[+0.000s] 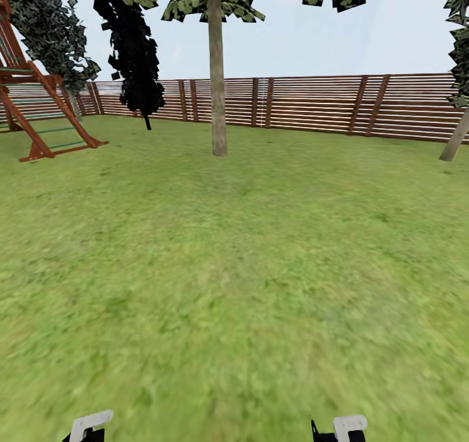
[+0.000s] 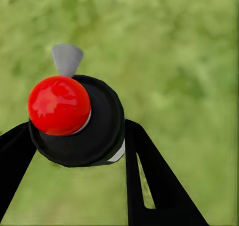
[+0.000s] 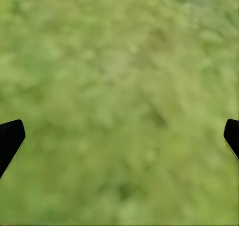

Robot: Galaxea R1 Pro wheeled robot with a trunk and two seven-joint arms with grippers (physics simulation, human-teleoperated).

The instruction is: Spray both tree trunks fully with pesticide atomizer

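Left gripper [image 2: 74,151]: clamped on the pesticide atomizer [image 2: 79,121] — black round body, red ball cap, grey nozzle tip — held above the grass floor [image 2: 189,61]. Right gripper [image 3: 119,136]: spread wide with nothing between its fingertips [image 3: 10,138], grass beneath. In the head view, a pale tree trunk [image 1: 217,71] stands upright ahead on the lawn, well apart from the robot; a second, tilted trunk [image 1: 456,136] sits at the far right edge. A brown slat fence [image 1: 312,107] runs behind, a black conifer [image 1: 133,51] and wooden play frame [image 1: 39,110] at left.
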